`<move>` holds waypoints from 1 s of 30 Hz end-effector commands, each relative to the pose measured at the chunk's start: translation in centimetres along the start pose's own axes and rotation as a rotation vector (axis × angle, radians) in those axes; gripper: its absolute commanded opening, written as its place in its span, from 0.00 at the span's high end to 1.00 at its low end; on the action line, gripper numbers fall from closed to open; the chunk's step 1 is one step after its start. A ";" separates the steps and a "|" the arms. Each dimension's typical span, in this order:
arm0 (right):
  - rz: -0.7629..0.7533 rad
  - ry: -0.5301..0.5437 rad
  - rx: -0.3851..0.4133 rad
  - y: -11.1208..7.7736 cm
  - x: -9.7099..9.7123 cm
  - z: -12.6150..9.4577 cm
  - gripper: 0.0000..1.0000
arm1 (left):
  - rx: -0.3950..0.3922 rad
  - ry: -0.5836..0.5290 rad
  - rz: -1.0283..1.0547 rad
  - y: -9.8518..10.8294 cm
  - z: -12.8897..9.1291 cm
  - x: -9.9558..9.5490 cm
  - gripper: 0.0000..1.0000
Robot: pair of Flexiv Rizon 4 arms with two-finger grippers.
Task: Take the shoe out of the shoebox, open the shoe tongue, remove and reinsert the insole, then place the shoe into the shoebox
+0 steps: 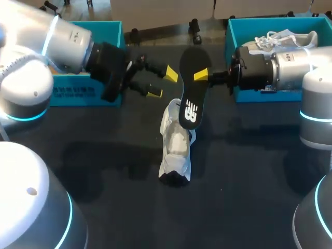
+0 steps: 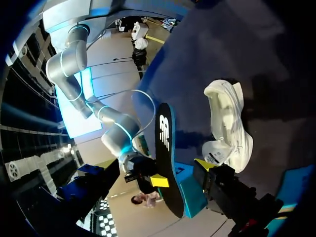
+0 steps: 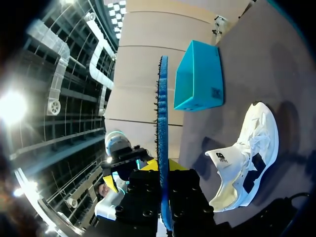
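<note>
Head view: my right jaws pinch the flat, black, foot-shaped insole [image 1: 193, 88] roughly level over the white fabric shoe [image 1: 175, 155] on the dark tabletop [image 1: 259, 197]; my left jaws gape just beside the insole.

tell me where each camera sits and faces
Head: above and behind, looking down on table; left gripper open, right gripper holding insole near shoe.
Left wrist: on left arm, past own finger toward insole, shoe, right arm.
Right wrist: on right arm, over its own gripper, along edge-on insole toward shoe, left gripper.
All share insole, shoe.
</note>
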State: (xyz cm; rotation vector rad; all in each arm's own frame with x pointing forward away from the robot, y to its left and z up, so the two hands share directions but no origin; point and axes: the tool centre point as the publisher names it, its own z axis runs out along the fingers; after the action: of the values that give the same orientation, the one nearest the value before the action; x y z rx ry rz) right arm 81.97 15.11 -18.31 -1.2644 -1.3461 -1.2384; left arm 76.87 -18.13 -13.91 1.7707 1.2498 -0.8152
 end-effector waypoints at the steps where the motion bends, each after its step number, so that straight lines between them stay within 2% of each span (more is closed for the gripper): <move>1: 0.003 -0.001 0.008 0.2 -0.3 0.2 1.00 | 0.039 0.186 -0.002 1.1 -0.4 -1.1 0.00; 7: 0.011 0.002 0.017 0.1 -0.6 0.4 1.00 | 0.022 0.313 -0.011 2.3 0.1 -2.2 0.00; 12: 0.020 -0.001 0.031 0.1 -0.9 0.5 1.00 | 0.034 0.450 -0.024 2.7 0.3 -2.6 0.00; 18: 0.022 0.003 0.041 0.0 -1.1 0.6 1.00 | 0.046 0.555 -0.019 3.2 0.6 -3.3 0.00; 22: 0.022 0.006 0.044 0.0 -1.2 0.5 1.00 | 0.047 0.605 -0.011 3.5 0.8 -3.8 0.00; 30: 0.023 0.005 0.044 -0.1 -1.5 0.3 1.00 | 0.040 0.605 -0.008 3.6 0.8 -3.8 0.00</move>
State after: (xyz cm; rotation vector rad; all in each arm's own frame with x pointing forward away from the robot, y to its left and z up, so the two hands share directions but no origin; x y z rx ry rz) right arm 81.99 15.20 -19.73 -1.2420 -1.3451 -1.1907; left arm 78.99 -20.86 -10.33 2.0782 1.5669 -0.4025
